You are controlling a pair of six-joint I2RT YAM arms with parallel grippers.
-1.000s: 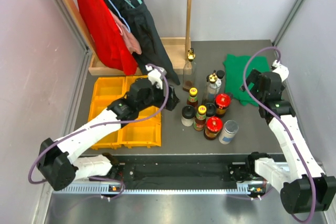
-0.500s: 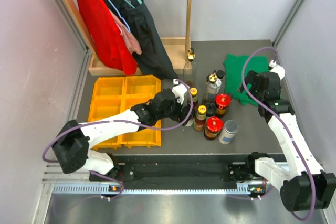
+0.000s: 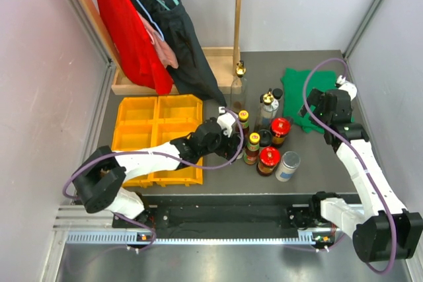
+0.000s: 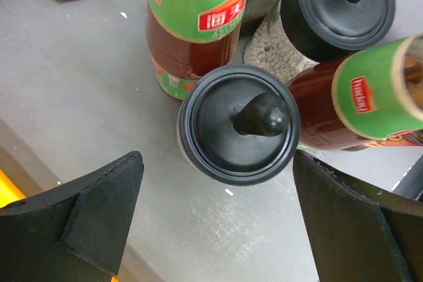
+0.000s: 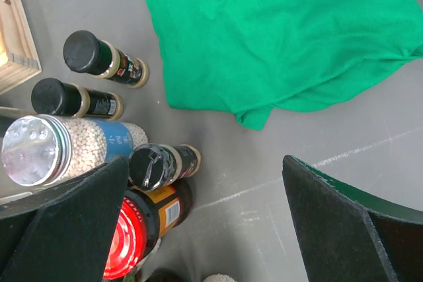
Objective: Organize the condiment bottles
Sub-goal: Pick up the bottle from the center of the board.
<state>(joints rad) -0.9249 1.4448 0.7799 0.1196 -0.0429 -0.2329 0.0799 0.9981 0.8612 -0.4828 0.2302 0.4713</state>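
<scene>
Centre of my left wrist view, a black-capped jar [image 4: 238, 123] is sitting just at the mouth of my left gripper [image 4: 218, 186], whose jaws are standing wide and gripping nothing. Two green-labelled sauce bottles [image 4: 198, 11] and a second black-capped jar [image 4: 337, 4] are crowding behind it. My right gripper [image 5: 205, 189] is hovering equally wide and empty, with three black-capped bottles [image 5: 86, 51], one silver-lidded canister [image 5: 33, 150] and one red-lidded jar [image 5: 125, 249] at left and one green cloth [image 5: 284, 37] above.

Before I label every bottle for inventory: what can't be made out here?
- Top view: the left end effector mostly covers the black-capped jar between its fingers; labels too small to read.
- Left wrist: the green-labelled sauce bottle loses its cap to the top edge.
- Right wrist: the red-lidded jar sits half behind a finger of the right end effector and the bottom edge.
</scene>
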